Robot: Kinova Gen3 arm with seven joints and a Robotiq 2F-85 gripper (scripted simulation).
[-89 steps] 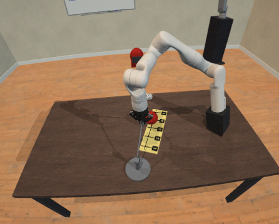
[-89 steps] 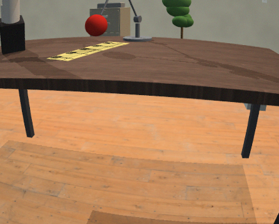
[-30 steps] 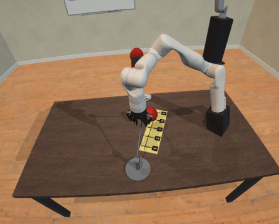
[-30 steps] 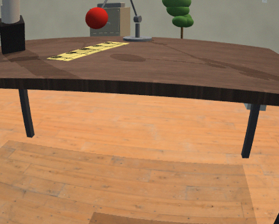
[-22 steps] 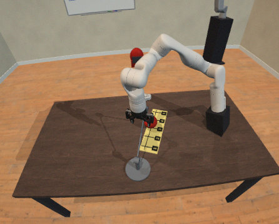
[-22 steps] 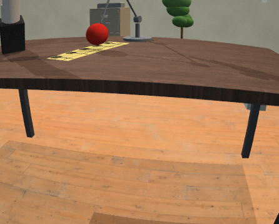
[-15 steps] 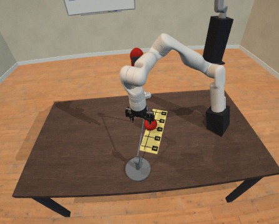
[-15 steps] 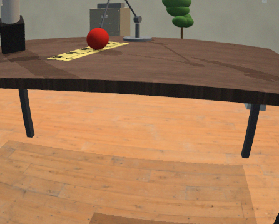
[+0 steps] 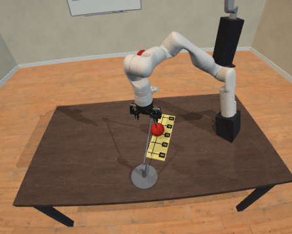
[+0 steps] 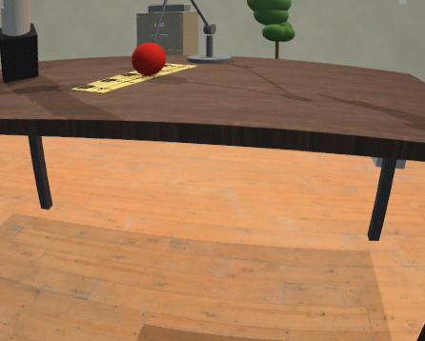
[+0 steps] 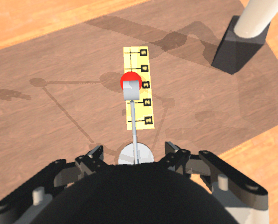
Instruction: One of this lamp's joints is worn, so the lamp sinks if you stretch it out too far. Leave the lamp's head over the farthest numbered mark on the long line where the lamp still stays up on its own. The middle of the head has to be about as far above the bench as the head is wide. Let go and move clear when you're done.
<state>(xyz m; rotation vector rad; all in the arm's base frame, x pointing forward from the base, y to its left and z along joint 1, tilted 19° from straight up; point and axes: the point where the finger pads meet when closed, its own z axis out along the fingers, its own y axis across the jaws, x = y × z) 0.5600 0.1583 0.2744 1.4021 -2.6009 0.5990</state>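
Note:
The lamp has a round grey base [image 9: 144, 176], thin grey arms and a red ball head [image 9: 157, 129]. The head hangs low over the yellow numbered strip [image 9: 162, 137], near its middle mark. In the exterior view the head [image 10: 149, 58] looks at or barely above the strip [image 10: 133, 76]. My gripper [image 9: 145, 114] is open and empty, just above and beside the head, apart from it. In the wrist view the open fingers frame the lamp's base [image 11: 135, 154]. There the head [image 11: 131, 78] lies beside the third mark, partly behind the grey joint [image 11: 131, 91].
The arm's black pedestal [image 9: 228, 125] stands at the table's right back. The lamp's upper arm rises between the base and my gripper. A cabinet [image 10: 167, 30] and a green plant [image 10: 272, 21] stand beyond the table.

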